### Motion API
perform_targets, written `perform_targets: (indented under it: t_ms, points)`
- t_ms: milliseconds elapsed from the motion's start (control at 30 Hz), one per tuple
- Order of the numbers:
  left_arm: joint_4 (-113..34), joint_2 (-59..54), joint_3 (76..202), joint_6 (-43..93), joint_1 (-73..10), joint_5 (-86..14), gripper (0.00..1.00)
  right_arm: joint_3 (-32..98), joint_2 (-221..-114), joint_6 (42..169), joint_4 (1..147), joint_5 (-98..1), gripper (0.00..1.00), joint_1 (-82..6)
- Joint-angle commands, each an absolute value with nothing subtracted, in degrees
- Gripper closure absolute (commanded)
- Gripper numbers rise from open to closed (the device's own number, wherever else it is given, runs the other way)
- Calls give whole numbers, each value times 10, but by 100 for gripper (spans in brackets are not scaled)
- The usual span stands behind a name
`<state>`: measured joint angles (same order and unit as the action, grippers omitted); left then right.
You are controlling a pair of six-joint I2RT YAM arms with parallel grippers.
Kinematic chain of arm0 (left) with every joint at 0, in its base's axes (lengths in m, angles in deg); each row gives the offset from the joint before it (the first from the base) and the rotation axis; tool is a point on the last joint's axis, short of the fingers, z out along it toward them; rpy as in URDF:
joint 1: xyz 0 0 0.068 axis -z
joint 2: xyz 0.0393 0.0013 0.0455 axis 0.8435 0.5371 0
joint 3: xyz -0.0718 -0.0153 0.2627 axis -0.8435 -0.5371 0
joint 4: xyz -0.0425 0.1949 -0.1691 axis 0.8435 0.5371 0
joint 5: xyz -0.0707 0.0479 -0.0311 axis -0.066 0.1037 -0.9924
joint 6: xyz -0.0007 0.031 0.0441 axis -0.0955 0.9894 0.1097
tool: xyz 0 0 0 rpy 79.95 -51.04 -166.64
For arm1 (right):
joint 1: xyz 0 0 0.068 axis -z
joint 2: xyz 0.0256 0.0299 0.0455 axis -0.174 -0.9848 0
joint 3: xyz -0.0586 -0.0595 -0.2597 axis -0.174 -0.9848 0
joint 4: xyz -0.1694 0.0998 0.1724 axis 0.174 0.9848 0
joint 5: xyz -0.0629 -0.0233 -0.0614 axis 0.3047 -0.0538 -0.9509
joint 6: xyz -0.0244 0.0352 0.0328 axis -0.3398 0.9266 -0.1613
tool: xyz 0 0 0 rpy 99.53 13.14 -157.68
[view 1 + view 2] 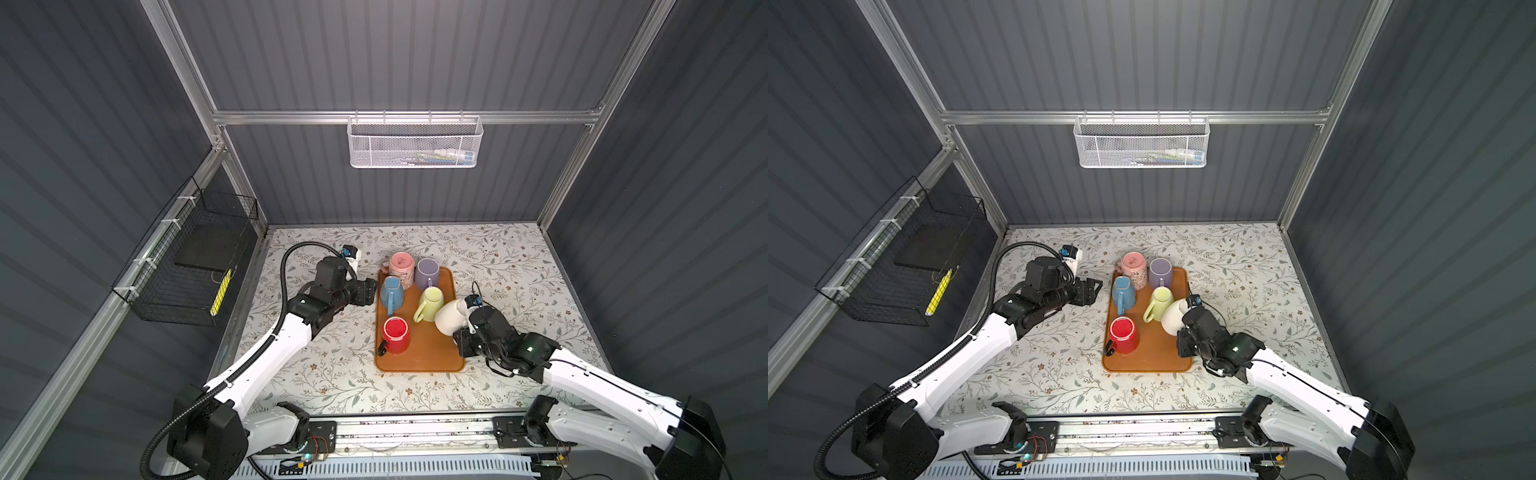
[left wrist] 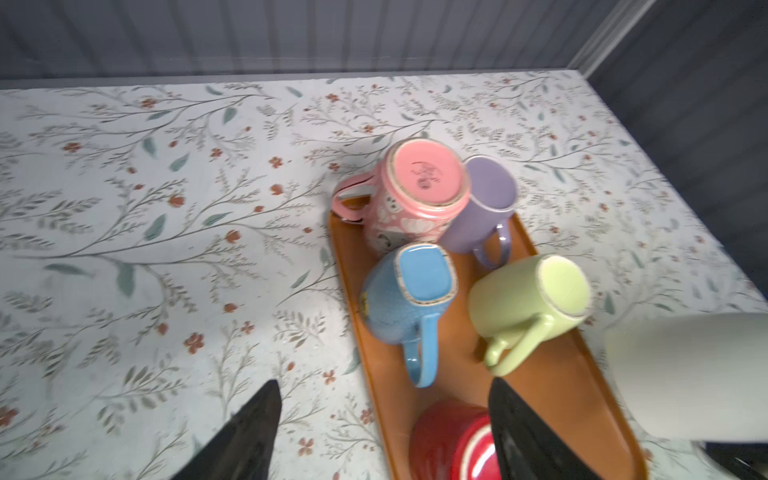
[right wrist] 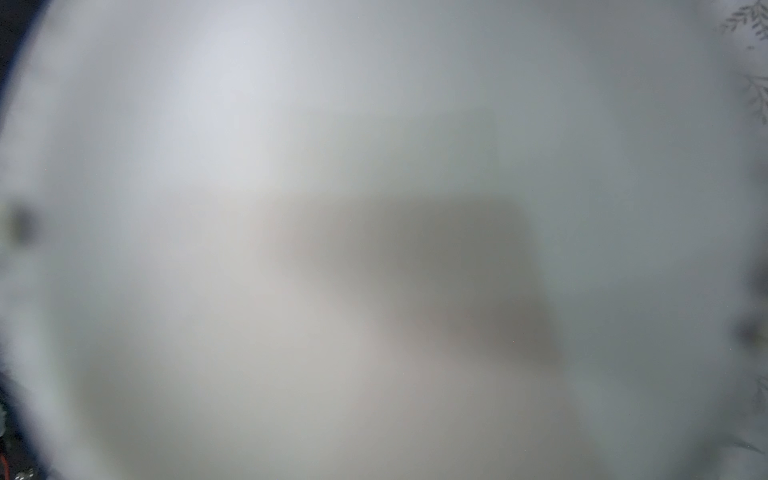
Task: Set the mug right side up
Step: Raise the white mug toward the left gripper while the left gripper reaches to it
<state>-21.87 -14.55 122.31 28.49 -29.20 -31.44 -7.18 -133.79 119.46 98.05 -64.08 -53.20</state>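
No text reads clearly; the stamp under the pink mug is blurred

A robotics lab cell: aluminium frame, grey panelled walls.

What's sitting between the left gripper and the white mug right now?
In both top views, the blue mug and green mug, bottom-up on the tray, stand between the left gripper and the white mug.
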Motion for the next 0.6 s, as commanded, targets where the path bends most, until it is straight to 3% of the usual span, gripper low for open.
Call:
perform_targets:
  t_ms: [0, 233, 567]
  points:
    - [-283, -150, 1243, 267, -293, -479, 21, -43, -1312, 1151, 916, -589, 100, -506]
    - [-441, -141, 1213, 175, -293, -675, 21, -28, -1293, 1128, 815, -485, 100, -435]
    - [-555, -123, 1194, 111, -257, -701, 23, 19, -1344, 1125, 721, -399, 100, -423]
